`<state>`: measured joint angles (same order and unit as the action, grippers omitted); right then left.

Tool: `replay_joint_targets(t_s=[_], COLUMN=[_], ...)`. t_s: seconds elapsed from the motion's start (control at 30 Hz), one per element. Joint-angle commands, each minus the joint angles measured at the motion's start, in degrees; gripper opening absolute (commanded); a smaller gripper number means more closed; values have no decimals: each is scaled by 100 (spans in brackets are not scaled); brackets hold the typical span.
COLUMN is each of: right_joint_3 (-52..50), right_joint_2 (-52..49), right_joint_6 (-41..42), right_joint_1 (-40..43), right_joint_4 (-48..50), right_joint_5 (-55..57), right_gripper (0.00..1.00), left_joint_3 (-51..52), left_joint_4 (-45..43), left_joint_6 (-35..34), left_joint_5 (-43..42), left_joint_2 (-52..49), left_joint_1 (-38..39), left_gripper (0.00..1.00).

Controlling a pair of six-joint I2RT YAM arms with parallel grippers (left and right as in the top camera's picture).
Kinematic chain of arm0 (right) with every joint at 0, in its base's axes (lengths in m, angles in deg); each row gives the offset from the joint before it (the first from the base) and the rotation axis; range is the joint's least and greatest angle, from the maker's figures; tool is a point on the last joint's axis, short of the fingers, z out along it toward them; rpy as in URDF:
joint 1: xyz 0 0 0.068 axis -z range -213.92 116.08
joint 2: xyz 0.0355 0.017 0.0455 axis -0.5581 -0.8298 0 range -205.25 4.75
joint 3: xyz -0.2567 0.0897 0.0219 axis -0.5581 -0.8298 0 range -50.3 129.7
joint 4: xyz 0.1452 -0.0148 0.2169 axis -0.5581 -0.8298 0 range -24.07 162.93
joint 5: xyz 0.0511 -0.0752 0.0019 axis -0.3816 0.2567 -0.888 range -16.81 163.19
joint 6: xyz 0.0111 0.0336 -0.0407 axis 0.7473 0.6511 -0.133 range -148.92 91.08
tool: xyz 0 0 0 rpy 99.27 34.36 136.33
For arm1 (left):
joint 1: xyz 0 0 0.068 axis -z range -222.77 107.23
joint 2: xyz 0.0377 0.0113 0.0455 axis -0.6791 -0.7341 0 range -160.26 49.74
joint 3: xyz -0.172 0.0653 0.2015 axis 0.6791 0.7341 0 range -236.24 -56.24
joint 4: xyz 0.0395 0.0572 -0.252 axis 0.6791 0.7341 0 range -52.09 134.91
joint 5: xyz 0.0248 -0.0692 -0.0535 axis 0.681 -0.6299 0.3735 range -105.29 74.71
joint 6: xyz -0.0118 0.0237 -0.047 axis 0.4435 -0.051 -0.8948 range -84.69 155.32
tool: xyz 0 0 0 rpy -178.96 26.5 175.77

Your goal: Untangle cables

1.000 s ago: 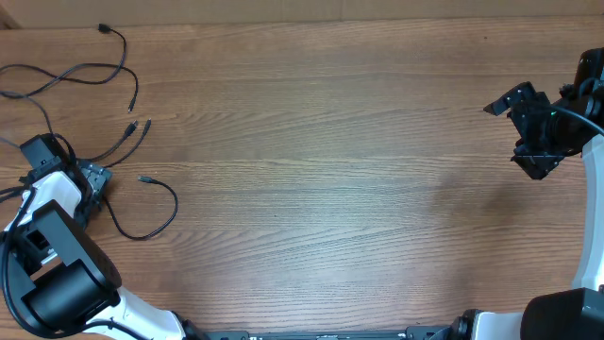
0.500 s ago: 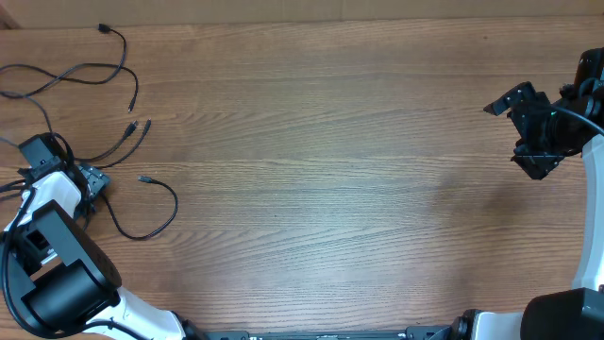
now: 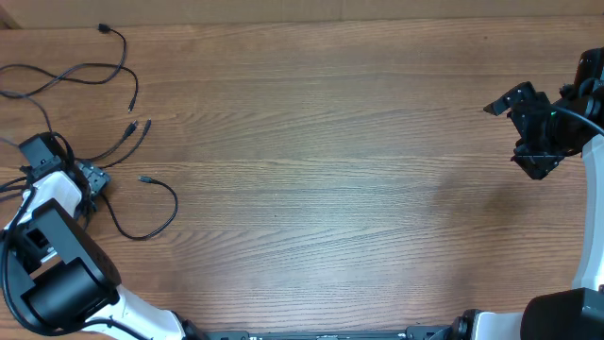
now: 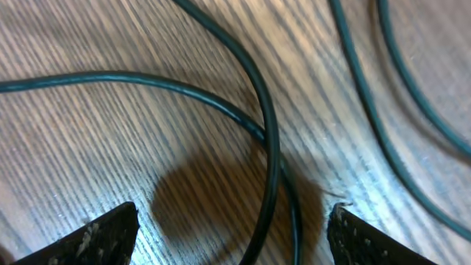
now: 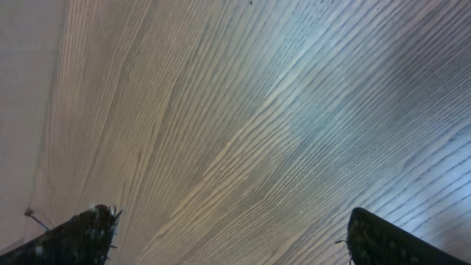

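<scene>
Loose cables [image 3: 176,206] at the table's [image 3: 330,189] far left end.
Left gripper [image 3: 92,184] sits among the strands, its fingers [image 4: 103,235] spread either side of two crossing cables. Well apart at the right edge, the right gripper [image 3: 511,140] has fingers [image 5: 88,232] spread over bare wood.

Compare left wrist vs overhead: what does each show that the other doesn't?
Left wrist only: a close-up of two cables crossing between the left gripper's open fingers, not gripped. Overhead only: the right gripper at far right, away from any cable; a free plug; the whole cable layout at left. Both: black cables lying on the wood table.
</scene>
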<state>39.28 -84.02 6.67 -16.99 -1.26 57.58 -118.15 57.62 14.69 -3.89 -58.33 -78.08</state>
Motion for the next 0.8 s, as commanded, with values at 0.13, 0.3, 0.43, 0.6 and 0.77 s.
replay_joint_targets(t_s=[0.13,0.3,0.43,0.6,0.77], right_joint_3=[85,85,85,85,85], right_joint_2=[57,57,57,57,57], right_joint_6=[0,0,0,0,0], right_joint_1=[9,9,9,9,9], right_joint_4=[17,17,17,17,17], right_joint_5=[59,59,59,59,59], right_gripper=[100,100,100,100,100], left_joint_3=[-44,-44,-44,-44,-44], left_joint_4=[79,195,284,389,520], left_joint_6=[317,501,498,474,192], left_joint_5=[470,573,551,551,520], left_joint_2=[-247,-317,-319,-319,-319], left_joint_1=[-31,-42,-46,-146,-391], left_gripper=[79,75,75,76,77])
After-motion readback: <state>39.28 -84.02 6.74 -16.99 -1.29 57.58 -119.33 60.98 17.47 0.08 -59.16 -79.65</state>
